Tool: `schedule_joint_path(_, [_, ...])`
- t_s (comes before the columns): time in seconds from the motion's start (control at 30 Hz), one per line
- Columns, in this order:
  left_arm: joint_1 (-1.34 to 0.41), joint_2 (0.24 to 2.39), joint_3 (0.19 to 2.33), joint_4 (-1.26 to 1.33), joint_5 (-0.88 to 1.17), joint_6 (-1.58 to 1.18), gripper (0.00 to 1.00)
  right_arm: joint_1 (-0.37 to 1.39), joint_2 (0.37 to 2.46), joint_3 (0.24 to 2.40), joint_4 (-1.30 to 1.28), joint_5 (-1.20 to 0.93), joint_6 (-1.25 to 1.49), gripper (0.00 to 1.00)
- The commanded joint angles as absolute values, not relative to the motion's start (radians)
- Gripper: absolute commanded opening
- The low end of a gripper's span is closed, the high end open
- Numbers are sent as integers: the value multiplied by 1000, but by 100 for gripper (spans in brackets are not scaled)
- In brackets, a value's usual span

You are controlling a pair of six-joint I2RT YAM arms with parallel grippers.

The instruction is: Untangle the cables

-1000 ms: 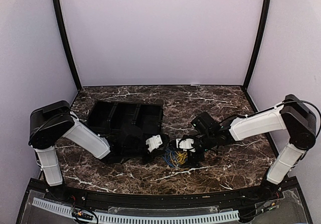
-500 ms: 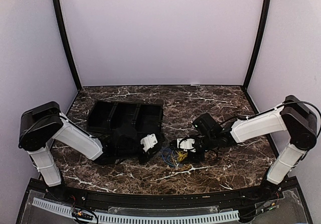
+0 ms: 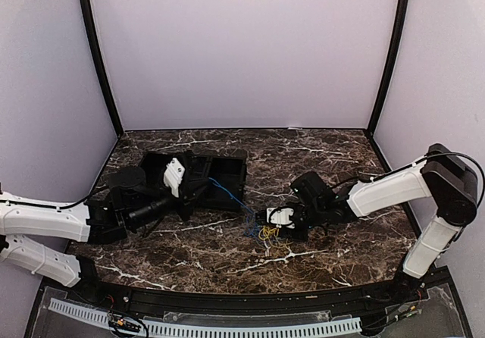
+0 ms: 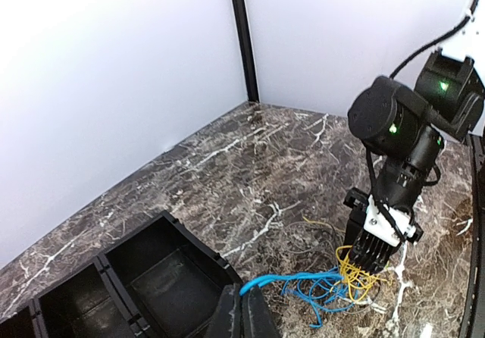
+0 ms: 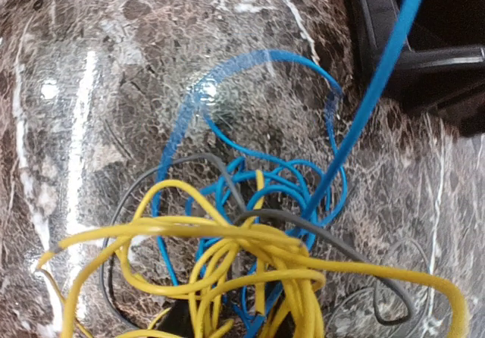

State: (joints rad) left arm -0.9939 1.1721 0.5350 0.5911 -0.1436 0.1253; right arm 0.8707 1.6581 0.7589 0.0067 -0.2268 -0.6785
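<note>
The cables lie tangled on the marble between the two arms. My left gripper [image 3: 206,183] [image 4: 244,308] is shut on one end of the blue cable [image 3: 227,194] [image 4: 303,281], which runs as a taut strand [image 5: 379,73] from the heap up over the tray's corner. My right gripper [image 3: 265,224] [image 4: 369,258] points down into the heap, closing on a bunch of the yellow cable [image 3: 269,233] [image 5: 227,236]. A thin black cable [image 5: 341,243] loops through the yellow and blue strands. The right fingers are mostly hidden under yellow loops in the right wrist view.
A black tray [image 3: 227,164] [image 4: 189,247] with compartments stands at the left centre, right beside my left gripper. Pale walls and black corner posts [image 3: 102,65] close the table in.
My left arm has swung back to the left and lifted, drawing the blue cable out of the heap into a taut line. My right gripper is closing over the yellow bunch.
</note>
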Motion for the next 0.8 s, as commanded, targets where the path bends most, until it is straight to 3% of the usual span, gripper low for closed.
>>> schedule_joint_path(0.0, [-999, 1001, 565, 433, -259, 67, 0, 876, 1681, 779, -15, -209, -683, 18])
schedule_joint_path(0.2, [-999, 839, 643, 270, -349, 69, 0, 875, 1698, 792, -30, -205, -680, 11])
schedule_joint_path(0.33, [-999, 756, 751, 189, -423, 94, 0, 876, 1703, 796, -31, -201, -677, 18])
schedule_joint_path(0.53, [-999, 739, 1015, 72, -557, 197, 0, 876, 1709, 803, -40, -203, -675, 19])
schedule_joint_path(0.77, [-999, 834, 1286, -85, -632, 240, 0, 876, 1710, 805, -46, -206, -675, 7])
